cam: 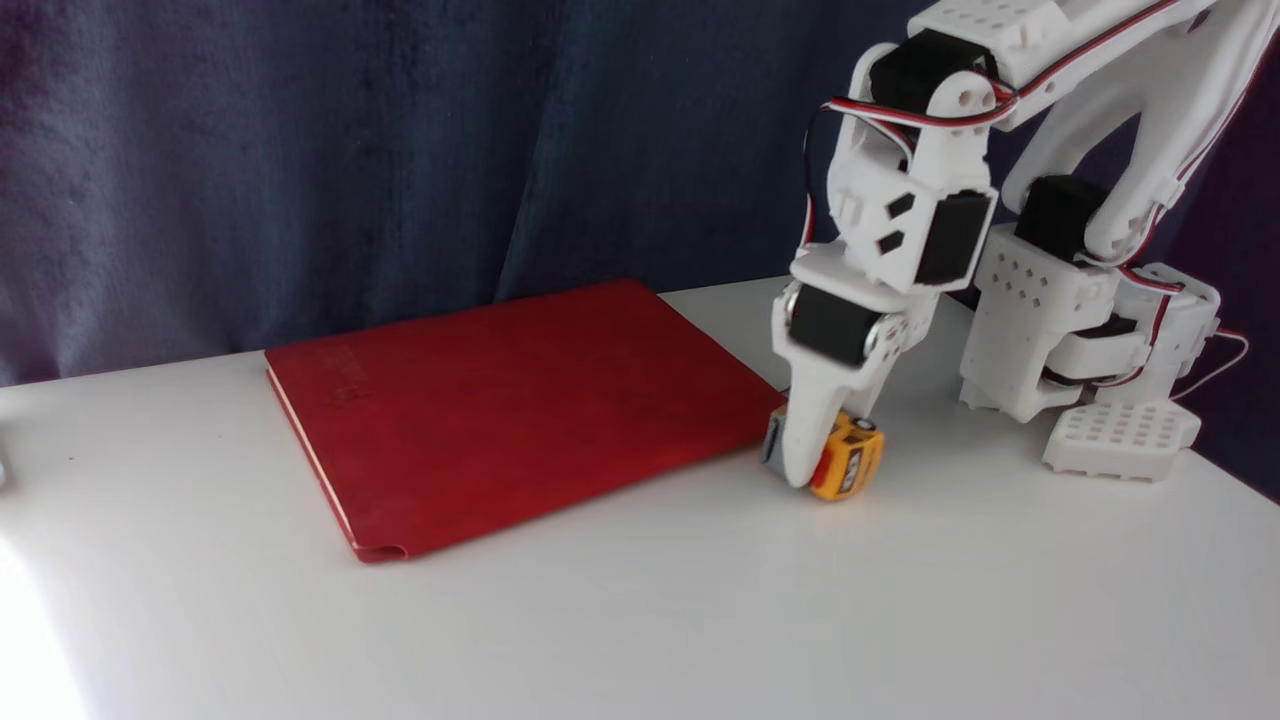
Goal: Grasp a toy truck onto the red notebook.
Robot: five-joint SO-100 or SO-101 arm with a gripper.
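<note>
The red notebook (510, 410) lies flat on the white table, left of centre in the fixed view. The toy truck (852, 462), orange-yellow with a grey bed, sits on the table just off the notebook's right corner. My white gripper (815, 468) reaches straight down onto the truck. Its near finger (800, 450) crosses the truck's middle and hides that part. The other finger is behind the truck and mostly hidden. The jaws stand narrow, closed against the truck's sides, and the truck's visible wheels look to be at its top, off the table.
The arm's white base (1090, 400) stands at the right rear of the table (640, 620). A dark blue curtain (350, 150) hangs close behind the table's back edge. Bare table surface spreads in front of the notebook and the truck.
</note>
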